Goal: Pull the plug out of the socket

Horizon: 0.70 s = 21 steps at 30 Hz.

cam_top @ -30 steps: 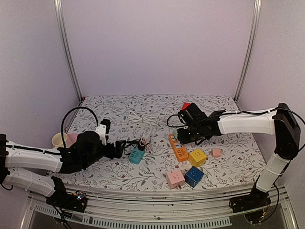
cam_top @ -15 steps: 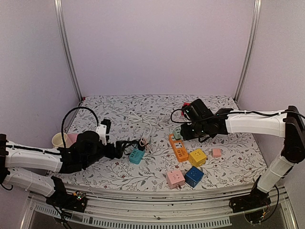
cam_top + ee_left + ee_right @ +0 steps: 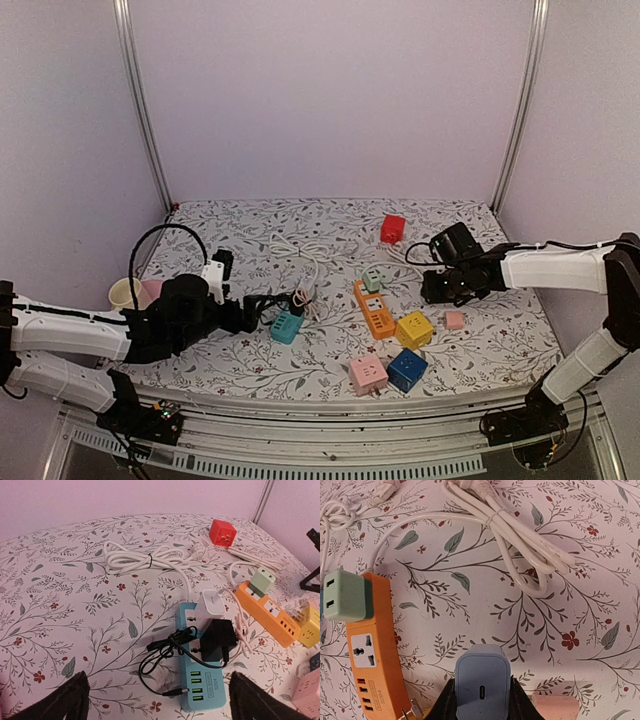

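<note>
Progress looks partial from where I sit. My right claw (image 3: 481,706) is clamped narrow on a pale blue charger plug (image 3: 481,680), which hangs above the flowered desk (image 3: 580,555), well apart from any socket, so I judge that one pull is done. The orange power strip (image 3: 372,650) lies off to the side of that plug, with a green adapter (image 3: 344,594) seated at its far end, and a white cable bundle (image 3: 520,545) lies loose beyond. On the other side, my left claw (image 3: 250,310) stands wide and holds nothing, its fingers (image 3: 65,700) framing a blue power strip (image 3: 200,665) without touching it. That strip carries a black adapter (image 3: 217,637) with its thin lead coiled beside it, and a white plug (image 3: 214,602) just above it; both look seated, as far as I can tell. What is left, I reckon, is setting the freed charger down and, if more plugs count, drawing these from the blue strip.
</note>
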### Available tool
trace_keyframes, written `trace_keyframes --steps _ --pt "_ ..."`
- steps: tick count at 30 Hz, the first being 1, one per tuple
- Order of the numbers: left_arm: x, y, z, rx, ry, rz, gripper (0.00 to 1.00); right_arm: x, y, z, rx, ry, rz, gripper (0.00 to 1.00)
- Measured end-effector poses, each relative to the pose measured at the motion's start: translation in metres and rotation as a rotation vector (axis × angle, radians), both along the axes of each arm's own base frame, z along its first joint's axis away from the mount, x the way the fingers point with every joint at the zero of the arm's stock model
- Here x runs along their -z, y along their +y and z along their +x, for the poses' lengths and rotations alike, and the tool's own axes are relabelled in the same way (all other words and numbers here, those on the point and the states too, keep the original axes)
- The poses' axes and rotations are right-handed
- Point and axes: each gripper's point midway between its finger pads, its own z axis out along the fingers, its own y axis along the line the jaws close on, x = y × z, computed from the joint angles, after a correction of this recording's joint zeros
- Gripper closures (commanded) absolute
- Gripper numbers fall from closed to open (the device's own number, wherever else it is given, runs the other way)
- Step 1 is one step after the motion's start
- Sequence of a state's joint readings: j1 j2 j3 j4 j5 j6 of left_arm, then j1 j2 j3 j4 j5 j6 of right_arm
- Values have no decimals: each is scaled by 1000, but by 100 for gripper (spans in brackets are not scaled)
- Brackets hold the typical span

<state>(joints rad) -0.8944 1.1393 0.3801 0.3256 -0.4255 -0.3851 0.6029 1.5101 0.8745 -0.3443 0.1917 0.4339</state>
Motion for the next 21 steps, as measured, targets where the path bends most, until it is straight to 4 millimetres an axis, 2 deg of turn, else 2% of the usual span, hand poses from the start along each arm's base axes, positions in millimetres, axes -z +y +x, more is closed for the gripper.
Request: trace_keyframes --steps 4,11,21 --pt "0 -1 0 4 2 -1 3 14 -8 -4 9 35 31 76" --pt "0 -1 -1 7 3 -2 3 17 -10 -1 25 32 65 55" --pt "0 -2 -1 9 3 -3 3 5 -12 1 33 -3 73 46"
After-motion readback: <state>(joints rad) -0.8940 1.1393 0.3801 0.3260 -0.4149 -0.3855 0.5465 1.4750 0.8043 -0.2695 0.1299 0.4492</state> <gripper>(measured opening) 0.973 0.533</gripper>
